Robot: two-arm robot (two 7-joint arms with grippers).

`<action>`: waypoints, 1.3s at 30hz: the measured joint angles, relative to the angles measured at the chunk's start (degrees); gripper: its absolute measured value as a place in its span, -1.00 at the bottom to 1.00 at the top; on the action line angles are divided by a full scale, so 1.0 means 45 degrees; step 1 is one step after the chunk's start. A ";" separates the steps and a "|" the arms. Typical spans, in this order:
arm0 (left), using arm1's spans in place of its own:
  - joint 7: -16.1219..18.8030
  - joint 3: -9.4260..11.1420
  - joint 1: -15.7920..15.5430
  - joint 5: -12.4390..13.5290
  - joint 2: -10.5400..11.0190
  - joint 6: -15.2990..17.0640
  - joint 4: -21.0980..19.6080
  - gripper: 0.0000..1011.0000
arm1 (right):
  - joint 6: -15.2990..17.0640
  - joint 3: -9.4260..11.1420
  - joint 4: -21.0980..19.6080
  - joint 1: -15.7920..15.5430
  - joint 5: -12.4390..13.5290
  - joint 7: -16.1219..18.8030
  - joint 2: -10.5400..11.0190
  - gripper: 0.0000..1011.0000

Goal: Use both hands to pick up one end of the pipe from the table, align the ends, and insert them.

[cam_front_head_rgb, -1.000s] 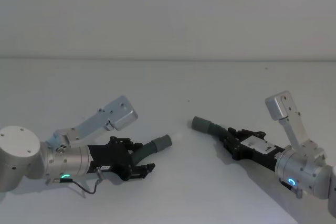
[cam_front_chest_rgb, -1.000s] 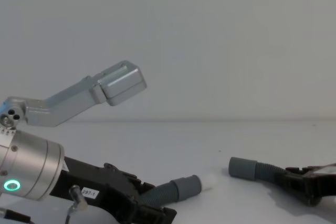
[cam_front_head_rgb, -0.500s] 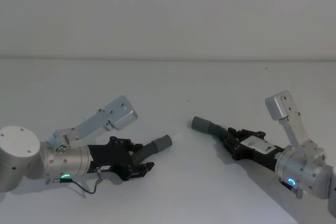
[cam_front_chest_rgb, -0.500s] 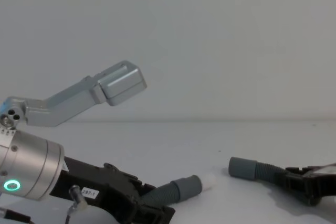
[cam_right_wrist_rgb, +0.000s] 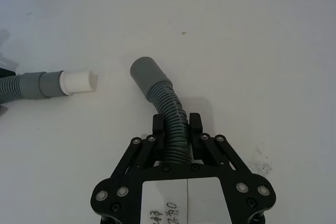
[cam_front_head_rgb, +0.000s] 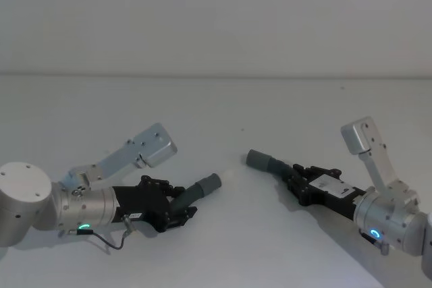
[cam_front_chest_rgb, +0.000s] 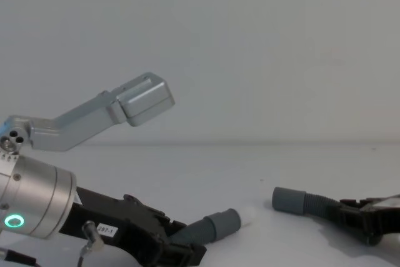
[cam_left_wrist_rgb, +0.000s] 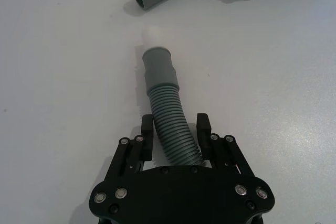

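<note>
2 arms reach in low over the white desk (cam_front_head_rgb: 202, 109), 1 from each side, both pointing toward the middle. The left pincer (cam_left_wrist_rgb: 175, 128) is half open and closing on the left hose piece (cam_left_wrist_rgb: 167, 103): its black fingers (cam_left_wrist_rgb: 147, 129) stand on either side of the corrugated body near the plain end. From there the hose bends forward to the left cuff (cam_left_wrist_rgb: 157, 69), and a short white stub (cam_right_wrist_rgb: 77, 82) pokes out of that cuff. The right pincer (cam_right_wrist_rgb: 177, 124) clamps the right hose piece (cam_right_wrist_rgb: 170, 106), with its fingers tight against the ribs and the tail of the hose running back under the pincer's body. The right cuff (cam_right_wrist_rgb: 146, 74) sits at the free end, and its open mouth shows in the left wrist view. The 2 cuffs point roughly at each other but stay apart, with a stretch of bare desk between them. In the head view the right cuff lies a little farther from the robot than the left one, so the ends are not in line. Both hoses are down at desk level — whether they rest on the surface or hang just above it cannot be told. Each silver wrist (cam_front_head_rgb: 88, 208) carries a green ring light (cam_front_head_rgb: 84, 227), and a white label (cam_right_wrist_rgb: 168, 203) covers the back of the right pincer.
</note>
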 joint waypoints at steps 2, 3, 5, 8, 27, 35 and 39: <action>0.0001 0.0000 0.0000 0.0000 0.0000 0.0000 0.0000 -0.06 | 0.0000 0.0000 0.0000 0.0000 -0.0001 0.0000 0.0000 -0.46; 0.0001 0.0000 0.0000 0.0001 0.0000 0.0000 0.0000 -0.06 | -0.0001 0.0000 0.0000 0.0000 -0.0001 0.0000 0.0000 -0.46; 0.0000 0.0001 0.0000 0.0000 0.0001 0.0000 0.0001 -0.08 | 0.0000 0.0000 0.0000 0.0000 0.0000 0.0000 0.0000 -0.46; -0.0001 0.0000 0.0000 0.0001 0.0001 0.0001 0.0000 -0.12 | 0.0000 0.0000 0.0000 0.0000 0.0000 0.0000 0.0000 -0.46; -0.0002 0.0000 0.0001 -0.0002 0.0000 0.0002 0.0000 -0.35 | -0.0001 0.0000 0.0000 0.0000 0.0000 0.0000 0.0000 -0.46; -0.0003 0.0001 0.0000 -0.0002 0.0000 0.0002 0.0000 -0.36 | 0.0000 0.0000 0.0000 -0.0001 0.0000 0.0000 0.0000 -0.46; -0.0003 0.0000 0.0001 -0.0002 0.0000 0.0002 0.0000 -0.36 | 0.0001 0.0000 0.0000 -0.0001 0.0000 0.0000 0.0000 -0.46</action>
